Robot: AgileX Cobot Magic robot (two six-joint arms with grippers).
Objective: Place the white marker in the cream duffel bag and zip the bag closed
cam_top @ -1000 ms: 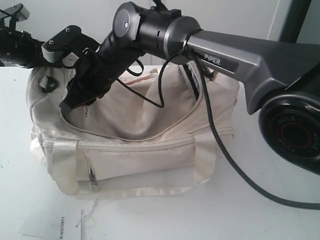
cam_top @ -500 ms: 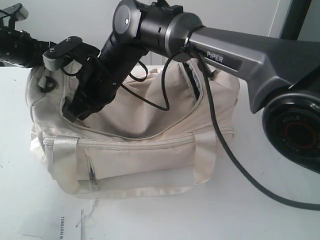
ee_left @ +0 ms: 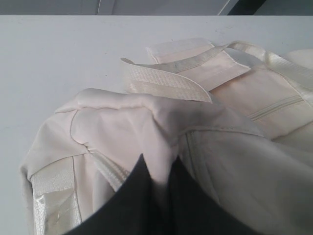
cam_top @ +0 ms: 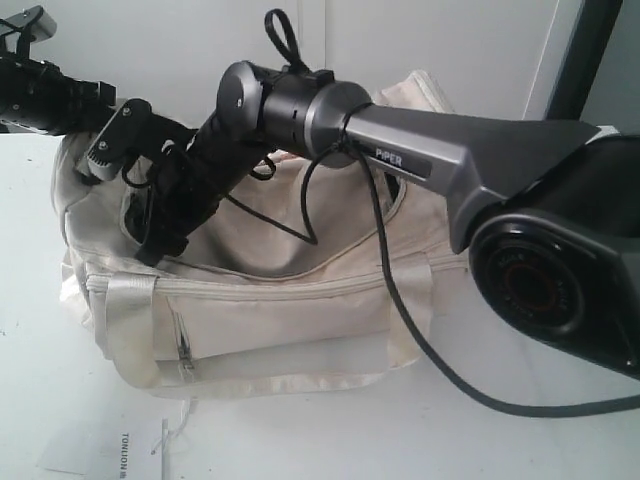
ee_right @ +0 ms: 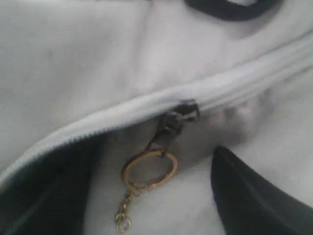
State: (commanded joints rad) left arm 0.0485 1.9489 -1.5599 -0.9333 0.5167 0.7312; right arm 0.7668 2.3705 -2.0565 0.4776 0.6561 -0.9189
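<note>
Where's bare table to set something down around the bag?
Bare table in front of the cream duffel bag, between the paper tag and the black cable. Narrow strip left of the bag too. Crowded: above the bag, where the right arm crosses it; right side taken by its base.

The word "PIPER" stands in pale capitals on a dark plate on the grey link of the right arm (cam_top: 440, 160), above the cream duffel bag (cam_top: 300, 330). On the table (cam_top: 400, 440), near the bag's near left corner, lies a white paper tag (cam_top: 135, 450) with dark lettering along its length that begins "TONLION"; the rest is cut off by the picture's edge. A ring of small lettering circles the round black joint housing (cam_top: 530, 285) at the right, too blurred to read
</note>
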